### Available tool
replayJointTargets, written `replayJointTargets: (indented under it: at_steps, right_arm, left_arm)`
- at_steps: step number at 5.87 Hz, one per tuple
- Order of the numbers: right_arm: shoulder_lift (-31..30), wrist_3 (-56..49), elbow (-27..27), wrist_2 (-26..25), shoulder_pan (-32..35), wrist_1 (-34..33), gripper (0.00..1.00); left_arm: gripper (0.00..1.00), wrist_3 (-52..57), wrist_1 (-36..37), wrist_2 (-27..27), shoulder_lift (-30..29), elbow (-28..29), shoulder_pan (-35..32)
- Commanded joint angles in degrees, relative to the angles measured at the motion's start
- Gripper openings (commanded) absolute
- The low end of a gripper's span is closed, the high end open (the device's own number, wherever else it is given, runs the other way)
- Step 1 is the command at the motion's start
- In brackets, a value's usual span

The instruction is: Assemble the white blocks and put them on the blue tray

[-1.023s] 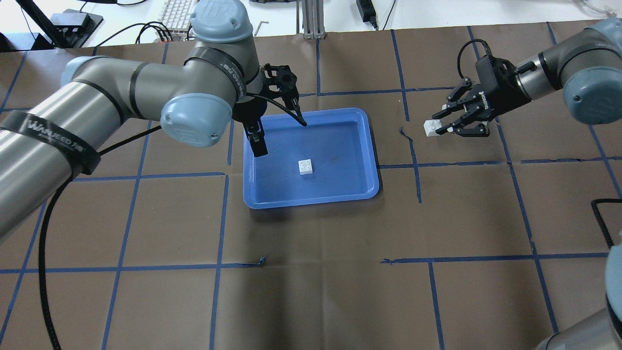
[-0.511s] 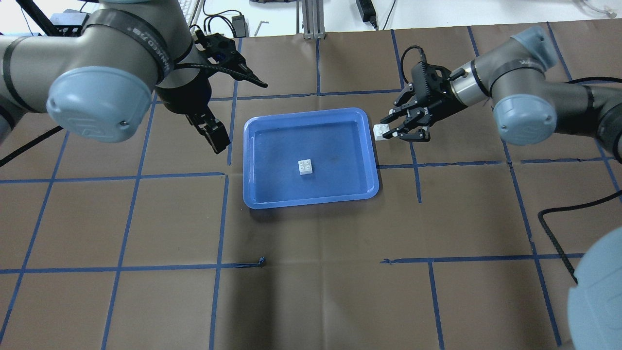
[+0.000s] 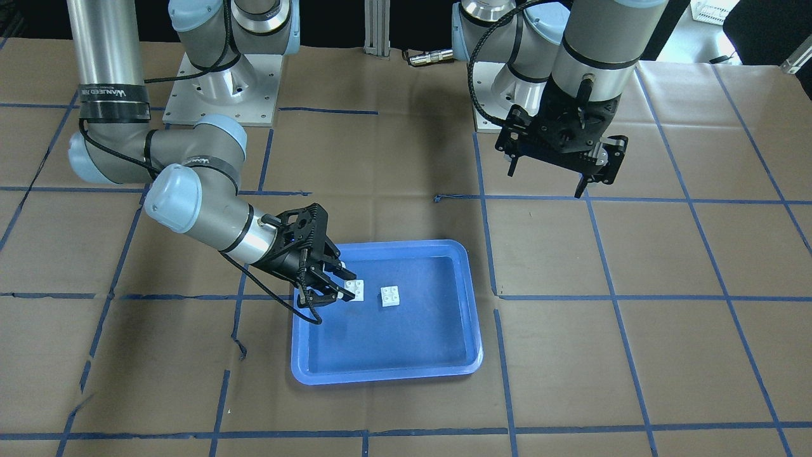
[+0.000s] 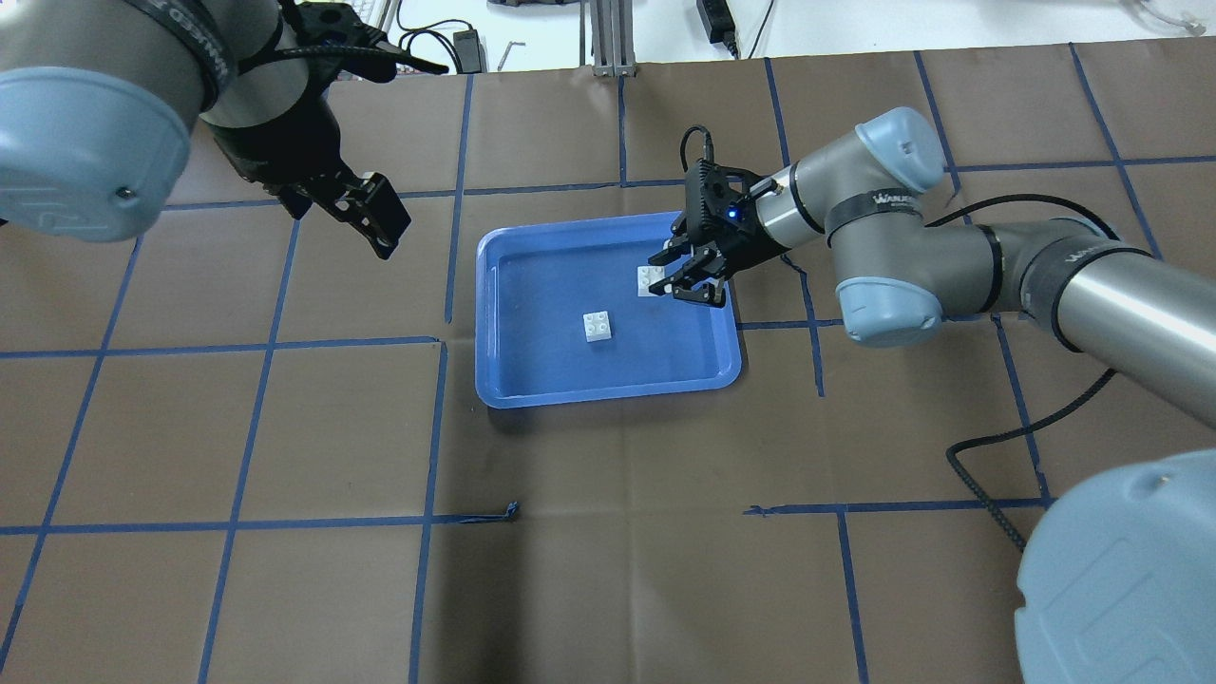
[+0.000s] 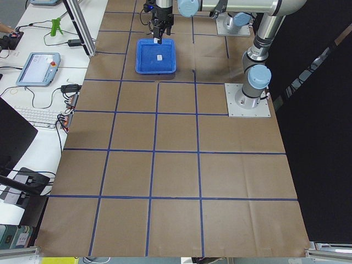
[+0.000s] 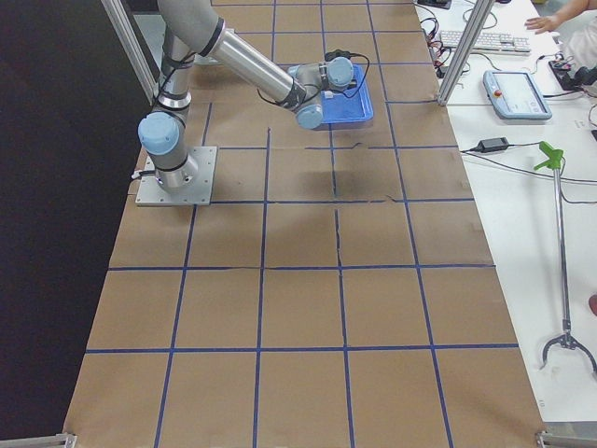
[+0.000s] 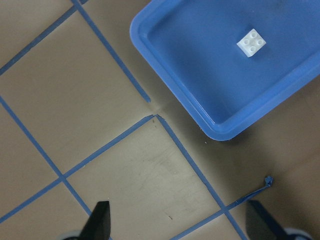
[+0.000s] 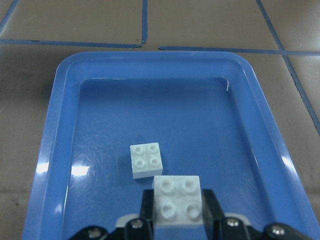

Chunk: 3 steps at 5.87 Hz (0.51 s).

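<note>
a: where are the white blocks?

b: one white block (image 4: 597,326) lies studs up near the middle of the blue tray (image 4: 608,393), well apart from all four rims. the second white block (image 4: 650,280) is pinched in the right gripper (image 4: 667,277), studs up, over the tray floor. it is just beside the first, on the side toward the tray's right short rim. the two don't touch.

a: how much room is around them?

b: bare blue floor shows all round the lying block. the right gripper reaches in across the right short rim, slanting down. the left gripper (image 3: 545,183) hangs with its fingers spread wide and nothing between them. it is raised over the brown paper-covered table (image 4: 608,589), well off the tray's left side.

a: what's hard to make out?

b: the right gripper's fingers (image 8: 209,207) cover the held block's sides, so the wrist view gives only its four-stud top. i can't tell how far it rides above the floor. the overhead view cuts the left arm off at its top-left corner. in both end views the tray is small and far. from the right end the right arm's elbow hides part of it, and the blocks are specks at best.
</note>
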Motion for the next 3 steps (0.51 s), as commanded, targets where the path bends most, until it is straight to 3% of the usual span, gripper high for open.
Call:
replayJointTargets:
  at_steps: [1,3]
  right_arm:
    - [4.2,2.3,0.2,-0.4,1.2,-4.9,0.26]
    - [5.1,2.3,1.0,-0.5,1.2,-4.9,0.26]
  left_arm:
    - [0.99,-11.7,-0.5,-0.3,1.4,0.1,1.1]
    - [0.99,-16.9,-2.0,-2.1,1.4,0.4,0.8]
